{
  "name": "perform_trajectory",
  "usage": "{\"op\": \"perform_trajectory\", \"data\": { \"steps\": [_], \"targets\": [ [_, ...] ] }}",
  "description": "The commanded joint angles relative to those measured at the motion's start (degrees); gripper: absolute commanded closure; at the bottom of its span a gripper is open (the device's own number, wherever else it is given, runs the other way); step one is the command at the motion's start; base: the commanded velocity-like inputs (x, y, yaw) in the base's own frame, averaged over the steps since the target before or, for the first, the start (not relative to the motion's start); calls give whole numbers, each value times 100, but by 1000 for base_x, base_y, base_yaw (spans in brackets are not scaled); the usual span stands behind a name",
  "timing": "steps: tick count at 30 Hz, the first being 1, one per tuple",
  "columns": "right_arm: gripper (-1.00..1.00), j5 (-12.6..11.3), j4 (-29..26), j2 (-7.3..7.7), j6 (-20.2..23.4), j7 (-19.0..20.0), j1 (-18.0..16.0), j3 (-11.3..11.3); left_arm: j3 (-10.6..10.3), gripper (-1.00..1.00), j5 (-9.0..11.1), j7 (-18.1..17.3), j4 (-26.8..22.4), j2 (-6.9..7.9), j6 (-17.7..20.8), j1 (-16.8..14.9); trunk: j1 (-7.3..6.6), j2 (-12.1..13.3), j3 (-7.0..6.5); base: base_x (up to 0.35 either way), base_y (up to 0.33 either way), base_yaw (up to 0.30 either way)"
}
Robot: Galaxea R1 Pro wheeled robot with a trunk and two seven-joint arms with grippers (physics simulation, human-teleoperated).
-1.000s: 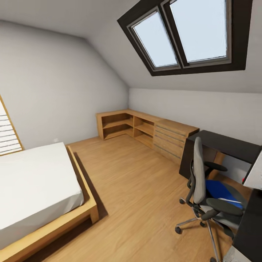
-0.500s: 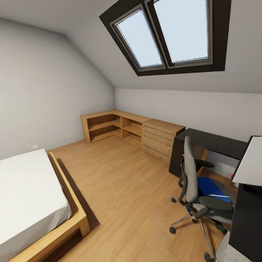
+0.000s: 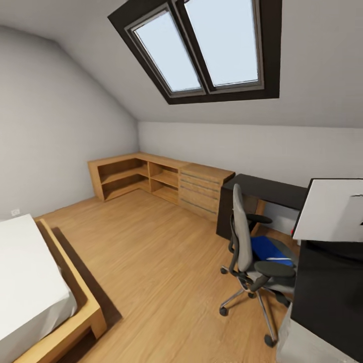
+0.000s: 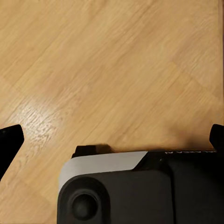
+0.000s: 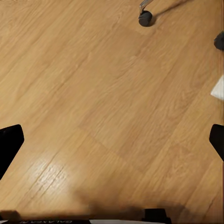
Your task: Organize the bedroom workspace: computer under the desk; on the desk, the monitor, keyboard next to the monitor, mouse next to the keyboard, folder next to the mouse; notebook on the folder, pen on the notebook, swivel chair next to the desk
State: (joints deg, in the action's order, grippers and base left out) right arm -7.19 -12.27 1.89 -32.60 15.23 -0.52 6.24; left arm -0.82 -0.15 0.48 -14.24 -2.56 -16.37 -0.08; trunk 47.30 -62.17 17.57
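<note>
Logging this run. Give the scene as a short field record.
place: bedroom, wood floor
chair: at the black desk, back toward the room
folder: blue, on the chair seat
pen: thin white stick on the folder
monitor: pale back facing the camera, on the desk's near wing
left tool: open, over bare floor
right tool: open, over floor, chair caster ahead
</note>
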Motion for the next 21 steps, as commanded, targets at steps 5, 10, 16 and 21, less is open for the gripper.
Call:
{"op": "perform_trajectory", "data": {
  "steps": [5, 10, 16, 21],
  "targets": [
    [-100, -49, 5, 3, 10, 56, -9, 18, -14, -100, -11, -3, 6, -13, -15, -1, 1, -6, 7, 0, 0, -264],
    [-100, -45, 5, 4, 37, 51, -16, 18, -15, -100, -16, -9, 12, -9, -21, -1, 1, -6, 7, 0, 0, -264],
    [-100, 147, 9, 3, 134, 19, -18, 18, -14, -100, -19, -12, 17, -2, -24, -1, 1, -6, 11, 0, 0, -264],
    [-100, 233, 13, -2, 140, 10, -18, 18, -7, -100, -20, -12, 17, 1, -24, -1, 1, -6, 24, 13, 1, -189]
  ]
}}
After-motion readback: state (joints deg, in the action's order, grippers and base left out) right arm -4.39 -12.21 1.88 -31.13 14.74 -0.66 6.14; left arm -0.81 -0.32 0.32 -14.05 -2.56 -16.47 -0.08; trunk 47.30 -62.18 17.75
